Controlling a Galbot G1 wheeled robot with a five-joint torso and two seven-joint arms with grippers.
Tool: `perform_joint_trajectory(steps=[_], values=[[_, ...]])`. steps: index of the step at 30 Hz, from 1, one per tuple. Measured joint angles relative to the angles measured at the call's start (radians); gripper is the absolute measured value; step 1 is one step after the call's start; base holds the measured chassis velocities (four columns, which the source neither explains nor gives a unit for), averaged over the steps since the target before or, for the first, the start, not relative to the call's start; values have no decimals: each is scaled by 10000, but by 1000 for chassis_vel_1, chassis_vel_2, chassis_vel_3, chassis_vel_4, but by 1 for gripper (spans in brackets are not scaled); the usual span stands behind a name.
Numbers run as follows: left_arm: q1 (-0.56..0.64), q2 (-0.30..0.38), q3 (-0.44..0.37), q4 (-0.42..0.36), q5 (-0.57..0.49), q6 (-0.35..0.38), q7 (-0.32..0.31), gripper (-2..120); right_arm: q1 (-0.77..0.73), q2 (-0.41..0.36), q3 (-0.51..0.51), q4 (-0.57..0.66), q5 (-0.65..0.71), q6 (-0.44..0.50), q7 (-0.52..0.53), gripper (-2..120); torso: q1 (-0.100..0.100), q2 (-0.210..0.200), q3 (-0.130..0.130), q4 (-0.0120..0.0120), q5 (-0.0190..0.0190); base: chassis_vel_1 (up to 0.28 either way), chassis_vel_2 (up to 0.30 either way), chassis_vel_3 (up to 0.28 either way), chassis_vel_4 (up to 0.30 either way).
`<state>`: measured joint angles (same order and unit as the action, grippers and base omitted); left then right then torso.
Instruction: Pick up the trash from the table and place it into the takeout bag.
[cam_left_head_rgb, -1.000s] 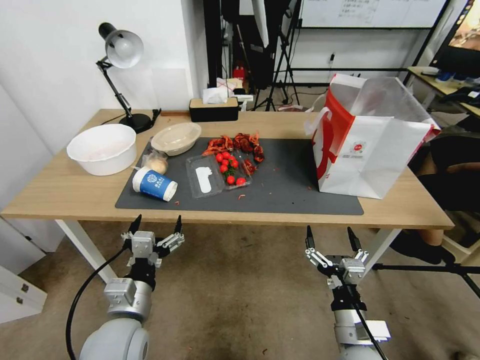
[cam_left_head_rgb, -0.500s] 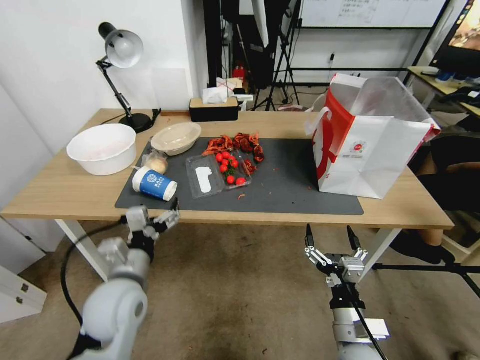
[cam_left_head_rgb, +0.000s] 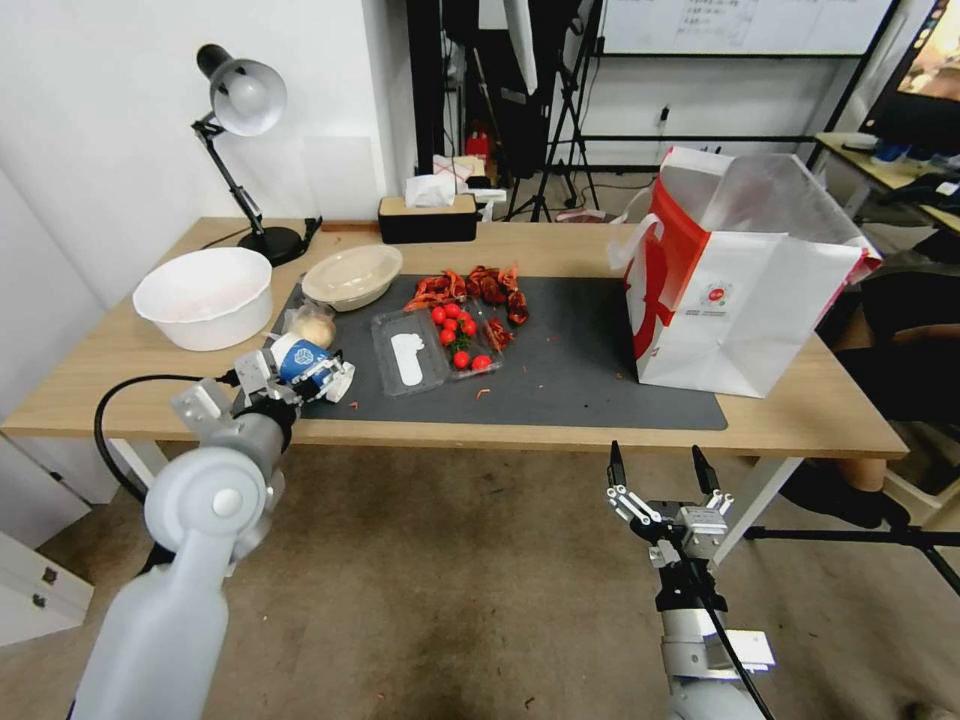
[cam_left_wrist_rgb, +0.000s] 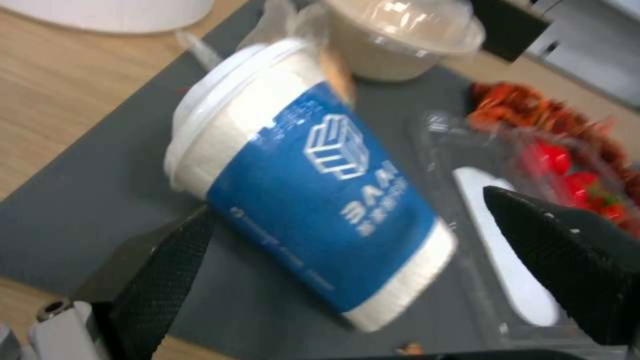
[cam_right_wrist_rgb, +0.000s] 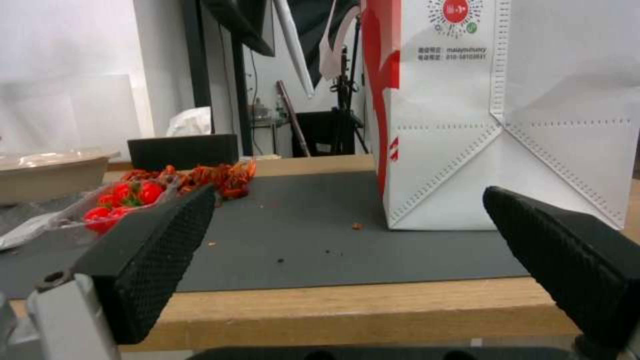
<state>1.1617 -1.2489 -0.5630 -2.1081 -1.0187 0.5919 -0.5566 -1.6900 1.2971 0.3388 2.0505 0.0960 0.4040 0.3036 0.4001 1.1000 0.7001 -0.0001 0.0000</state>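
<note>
Right gripper (cam_left_head_rgb: 660, 478) waits in front of the desk (cam_left_head_rgb: 120, 385) edge, jaws wide. Left gripper (cam_left_head_rgb: 297, 372) brackets the toppled blue-and-white paper cup (cam_left_wrist_rgb: 313, 180) on the mat's near corner, jaws wide. Step: grasp approach. Next: close, lift, carry across to the takeout bag (cam_left_head_rgb: 745, 290)

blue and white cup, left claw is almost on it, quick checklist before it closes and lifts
1. Left claw open wide enough: ok; its fingers stand on either side of the blue-and-white paper cup without touching it.
2. Cup lies on its side on the grey mat, lid on: ok.
3. Small clear bag of beige food out of the way: cannot tell; it sits right against the cup's lid end.
4. Takeout bag upright with its mouth open: ok.
5. Right claw out of the way: ok; open, in front of the table's near edge.
</note>
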Motion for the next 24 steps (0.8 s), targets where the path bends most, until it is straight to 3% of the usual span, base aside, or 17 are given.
perform_joint_trajectory(steps=[2, 5, 11, 19, 24], values=[[-410, 287, 71, 347, -511, 386, -613, 100, 48, 72, -12, 0, -3, -24, 0, 100, 0, -1, 0, 1, -1, 0, 0, 0, 0], [-748, 479, 155, 633, -881, 621, -1061, 100, 82, 131, -19, -1, -6, -30, 0, 100, 0, 0, 0, 1, -2, 0, 0, 0, 0], [-1447, 843, 532, 1238, -1189, 656, -1584, 100, 120, 276, -39, -78, -34, -33, 1, 100, 1, 0, 0, 0, 0, 0, 0, 0, 0], [-1730, 918, 1023, 1639, -643, 656, -1594, 99, 128, 300, -37, -87, -46, -33, 6, 100, 0, 0, -1, 1, -1, 0, 0, 0, 0], [-1832, 998, 1158, 1831, -305, 653, -1470, 85, 128, 307, -37, -92, -61, -32, 10, 100, 0, 0, -1, 1, -1, 0, 0, 0, 0]])
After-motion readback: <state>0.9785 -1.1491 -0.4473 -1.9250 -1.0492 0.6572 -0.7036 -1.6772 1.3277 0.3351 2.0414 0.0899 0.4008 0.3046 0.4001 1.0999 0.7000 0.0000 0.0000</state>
